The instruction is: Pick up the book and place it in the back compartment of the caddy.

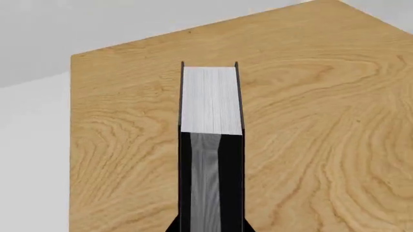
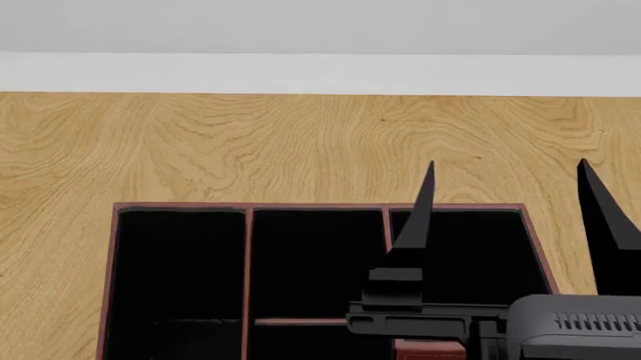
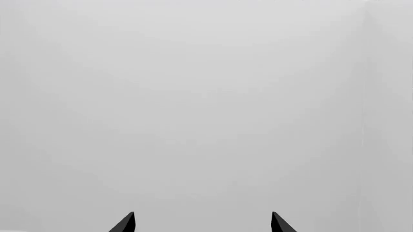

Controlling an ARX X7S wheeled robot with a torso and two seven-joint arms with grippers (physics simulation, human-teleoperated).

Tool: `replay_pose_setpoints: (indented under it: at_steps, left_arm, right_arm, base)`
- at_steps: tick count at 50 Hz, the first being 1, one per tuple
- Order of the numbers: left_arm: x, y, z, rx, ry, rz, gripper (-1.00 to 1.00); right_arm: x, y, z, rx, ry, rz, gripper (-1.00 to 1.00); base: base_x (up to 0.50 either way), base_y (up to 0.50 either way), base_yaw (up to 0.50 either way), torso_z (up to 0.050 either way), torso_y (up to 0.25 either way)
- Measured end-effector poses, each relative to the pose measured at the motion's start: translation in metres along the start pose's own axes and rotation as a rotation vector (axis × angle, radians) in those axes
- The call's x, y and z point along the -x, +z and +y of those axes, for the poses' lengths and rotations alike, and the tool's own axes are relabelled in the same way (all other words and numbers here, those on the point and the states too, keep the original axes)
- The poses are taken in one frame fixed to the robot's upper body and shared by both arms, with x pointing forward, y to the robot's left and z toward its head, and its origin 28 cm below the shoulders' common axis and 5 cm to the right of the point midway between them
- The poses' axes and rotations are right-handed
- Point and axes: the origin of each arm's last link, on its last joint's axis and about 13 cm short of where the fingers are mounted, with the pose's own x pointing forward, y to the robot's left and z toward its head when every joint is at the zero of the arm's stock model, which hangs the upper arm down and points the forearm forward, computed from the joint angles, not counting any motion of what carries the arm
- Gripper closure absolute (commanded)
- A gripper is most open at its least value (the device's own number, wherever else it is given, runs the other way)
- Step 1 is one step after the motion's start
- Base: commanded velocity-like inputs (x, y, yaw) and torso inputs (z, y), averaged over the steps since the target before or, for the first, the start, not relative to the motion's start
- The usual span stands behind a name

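Note:
In the left wrist view the book (image 1: 210,99), black covers with white page edges, sits between my left gripper's (image 1: 212,215) black fingers, which are shut on its covers, above the wooden table. The left gripper and the book do not show in the head view. The red-brown caddy (image 2: 300,205) lies at the bottom of the head view; its back compartment (image 2: 315,262) is the black middle section behind a thin cross divider. My right gripper (image 2: 507,162) is open and empty, fingers pointing up above the caddy's right section; it also shows in the right wrist view (image 3: 202,213).
The wooden table (image 2: 300,135) runs back to a white wall (image 2: 320,71). In the left wrist view the table's edge (image 1: 69,145) and a corner lie close beyond the book. The right wrist view shows only blank wall.

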Motion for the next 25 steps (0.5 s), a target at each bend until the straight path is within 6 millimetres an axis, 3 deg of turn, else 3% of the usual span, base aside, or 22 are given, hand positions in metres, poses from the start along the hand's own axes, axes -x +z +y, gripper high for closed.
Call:
replay_pose_setpoints:
  at_steps: [11, 25]
  left_arm:
    - [0.027, 0.025, -0.003, -0.02, -0.133, -0.108, 1.0]
    - [0.079, 0.059, -0.003, -0.06, -0.376, -0.269, 1.0]
  right_arm:
    - [0.002, 0.002, -0.002, 0.015, -0.004, -0.001, -1.0]
    - [0.006, 0.005, -0.007, 0.034, -0.032, 0.0, -1.0]
  base:
    - [0.0, 0.0, 0.0, 0.0, 0.001]
    - [0.0, 0.0, 0.0, 0.0, 0.001]
